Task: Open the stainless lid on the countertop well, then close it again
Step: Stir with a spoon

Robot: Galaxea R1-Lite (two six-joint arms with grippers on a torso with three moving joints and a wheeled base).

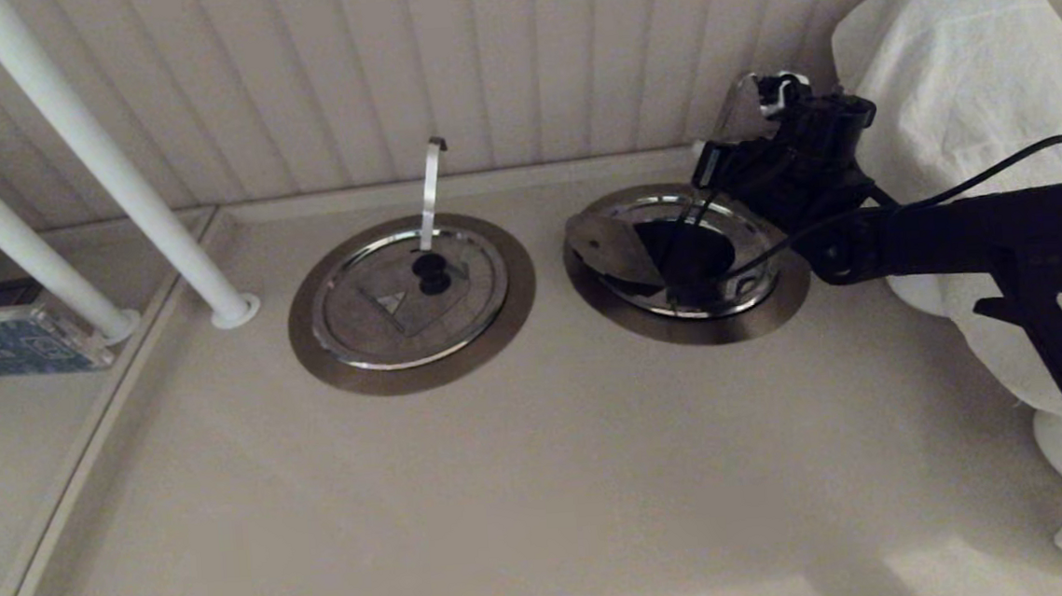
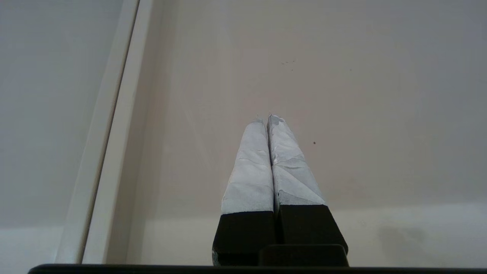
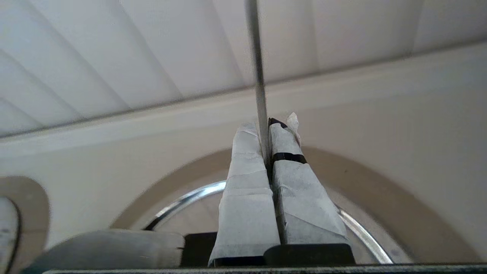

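My right gripper [image 3: 266, 131] sits over the countertop well [image 1: 779, 304], the right-hand of the two bronze rings, and its taped fingers [image 3: 247, 182] are pressed together on the thin steel strip [image 3: 258, 76], which runs up between them towards the panelled wall [image 1: 514, 56]. In the head view the stainless lid [image 1: 607, 246] is tilted up off the opening, its left edge near the ring, with the dark inside of the well showing beside it. The twin lid [image 1: 392, 312] lies flat and shut in its own ring to the left, its strip standing near-vertical. My left gripper [image 2: 266, 120] hangs parked over bare counter [image 2: 342, 95], fingers closed on nothing
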